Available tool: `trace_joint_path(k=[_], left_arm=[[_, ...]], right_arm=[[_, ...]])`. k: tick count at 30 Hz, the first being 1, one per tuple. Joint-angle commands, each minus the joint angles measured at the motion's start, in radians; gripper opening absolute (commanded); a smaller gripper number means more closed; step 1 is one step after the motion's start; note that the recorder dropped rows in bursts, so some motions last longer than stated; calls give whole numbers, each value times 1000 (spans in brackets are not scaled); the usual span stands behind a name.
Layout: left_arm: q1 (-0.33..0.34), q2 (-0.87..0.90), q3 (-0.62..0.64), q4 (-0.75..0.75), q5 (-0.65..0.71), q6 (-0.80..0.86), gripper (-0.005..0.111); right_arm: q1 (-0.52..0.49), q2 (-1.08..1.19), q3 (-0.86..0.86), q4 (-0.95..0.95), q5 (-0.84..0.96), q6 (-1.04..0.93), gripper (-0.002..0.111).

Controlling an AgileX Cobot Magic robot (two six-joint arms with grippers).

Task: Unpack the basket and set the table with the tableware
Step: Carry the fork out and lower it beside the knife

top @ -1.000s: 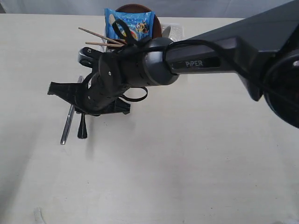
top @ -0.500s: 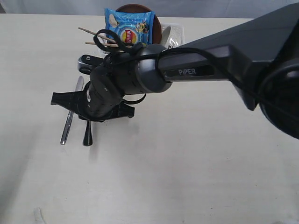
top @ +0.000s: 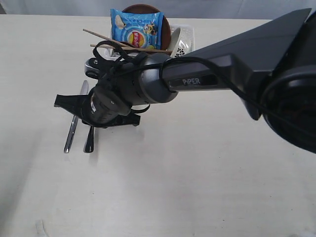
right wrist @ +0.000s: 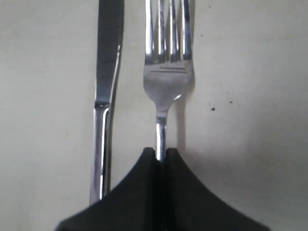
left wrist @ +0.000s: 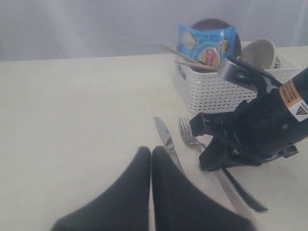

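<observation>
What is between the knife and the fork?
Nothing, just a bare strip of table between the knife and the fork; the right wrist view shows it.

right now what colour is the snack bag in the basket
The crinkly plastic snack bag is bright blue with a red-and-yellow logo; clearest in the exterior view.

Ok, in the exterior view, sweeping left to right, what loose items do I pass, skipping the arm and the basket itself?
knife → fork → blue snack bag → white bowl. The chopsticks and the plate overlap the bag, so they are left out.
</observation>
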Motion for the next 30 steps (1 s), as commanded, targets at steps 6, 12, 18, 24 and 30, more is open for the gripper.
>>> trace_joint_path(k=[6,12,18,24,30], left_arm=[[-6,-3,3,1,-2,0,0],[-6,-3,3,1,-2,0,0],[-6,-3,3,1,-2,0,0],[-6,-3,3,1,-2,0,0],[-6,-3,3,1,-2,0,0]], right_arm=[[7,13,0,-9,5,7,6],[7,13,0,-9,3,29,30],[7,13,0,-9,3,29,34],[3,13,0,-21,5,30,34],[-14,35,0,-70,-49,59,34]])
